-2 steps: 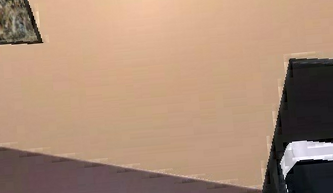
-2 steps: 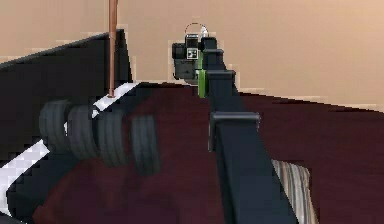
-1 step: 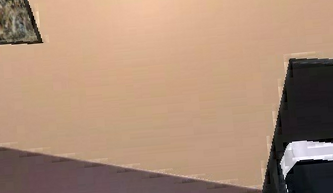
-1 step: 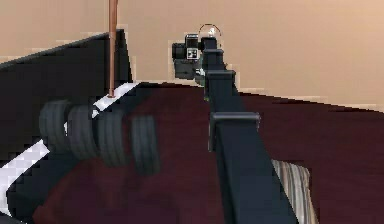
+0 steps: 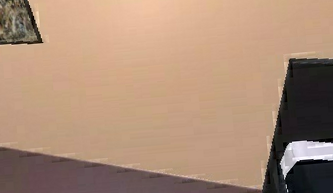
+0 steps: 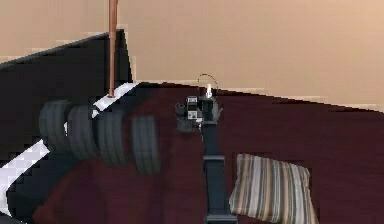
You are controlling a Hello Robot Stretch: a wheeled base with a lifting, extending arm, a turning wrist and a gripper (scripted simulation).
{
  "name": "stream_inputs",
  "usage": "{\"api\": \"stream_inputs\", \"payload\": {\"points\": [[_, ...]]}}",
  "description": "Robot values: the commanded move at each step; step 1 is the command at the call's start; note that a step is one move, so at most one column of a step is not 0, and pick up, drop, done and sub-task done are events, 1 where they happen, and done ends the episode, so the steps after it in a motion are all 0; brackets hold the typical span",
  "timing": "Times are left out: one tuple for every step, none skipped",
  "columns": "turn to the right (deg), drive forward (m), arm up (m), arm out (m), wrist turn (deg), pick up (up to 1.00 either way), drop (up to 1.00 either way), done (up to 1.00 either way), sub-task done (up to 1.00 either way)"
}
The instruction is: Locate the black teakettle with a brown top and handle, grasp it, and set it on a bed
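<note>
One risk: the dark two-finger gripper (image 6: 186, 113) is hanging above the dark red bed (image 6: 290, 125), its hold impossible to tell, and the thin-looped dark shape (image 6: 207, 76) at its 1 o'clock, perhaps the teakettle, is risking tipping on soft bedding.

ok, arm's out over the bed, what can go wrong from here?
1. Dark discs lie on the bed close to the gripper: a swing that way could hit them.
2. Cannot tell whether the gripper holds anything, so a set-down here may place nothing.
</note>
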Motion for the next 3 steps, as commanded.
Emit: {"api": "stream_inputs", "payload": {"points": [[0.0, 0.0, -0.32, 0.0, 0.0, 0.0, 0.0, 0.0, 0.0], [0.0, 0.0, 0.0, 0.0, 0.0, 0.0, 1.0, 0.0, 0.0], [0.0, 0.0, 0.1, 0.0, 0.0, 0.0, 0.0, 0.0, 0.0]]}}
